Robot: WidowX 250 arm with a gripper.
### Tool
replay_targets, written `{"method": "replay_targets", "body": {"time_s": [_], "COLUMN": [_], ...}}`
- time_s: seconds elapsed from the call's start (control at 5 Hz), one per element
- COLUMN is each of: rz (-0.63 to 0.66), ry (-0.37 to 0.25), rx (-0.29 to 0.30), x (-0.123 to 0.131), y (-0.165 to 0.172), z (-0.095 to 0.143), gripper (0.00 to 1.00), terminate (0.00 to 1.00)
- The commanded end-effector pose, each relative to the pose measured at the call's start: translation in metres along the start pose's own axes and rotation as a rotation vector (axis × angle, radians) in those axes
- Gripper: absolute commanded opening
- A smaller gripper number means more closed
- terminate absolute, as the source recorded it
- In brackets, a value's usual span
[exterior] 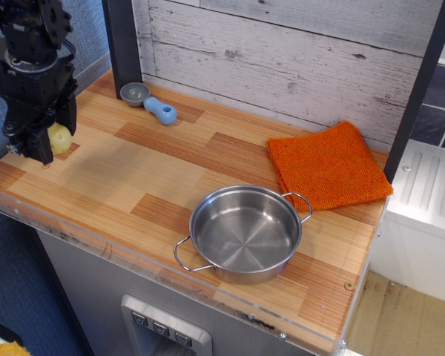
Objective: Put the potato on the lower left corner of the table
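The pale-yellow potato (59, 139) is held between the fingers of my black gripper (48, 142) at the far left of the wood-plank table (133, 178). The gripper is shut on the potato and holds it low over the table's left end, close to the surface; I cannot tell whether it touches the wood. The gripper body hides the potato's left side.
A grey scoop with a blue handle (150, 103) lies at the back left. A steel pot (245, 233) stands near the front edge. An orange cloth (328, 165) lies at the back right. A clear acrylic rim (133, 256) runs along the front.
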State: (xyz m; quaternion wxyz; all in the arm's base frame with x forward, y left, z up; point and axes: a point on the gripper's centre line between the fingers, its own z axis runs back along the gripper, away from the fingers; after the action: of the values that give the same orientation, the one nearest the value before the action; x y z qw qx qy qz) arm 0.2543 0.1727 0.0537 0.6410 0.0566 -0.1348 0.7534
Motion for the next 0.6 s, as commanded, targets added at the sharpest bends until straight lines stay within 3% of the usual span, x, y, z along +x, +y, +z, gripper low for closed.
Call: {"method": "replay_targets", "body": {"time_s": [0.0, 0.4], "rz": [0.000, -0.003], "ry": [-0.014, -0.002], "rx": [0.000, 0.043], "x": [0.005, 0.005], "y": [-0.013, -0.012], "z": [-0.007, -0.023], "gripper": [0.00, 0.00], "terminate": [0.00, 0.00]}}
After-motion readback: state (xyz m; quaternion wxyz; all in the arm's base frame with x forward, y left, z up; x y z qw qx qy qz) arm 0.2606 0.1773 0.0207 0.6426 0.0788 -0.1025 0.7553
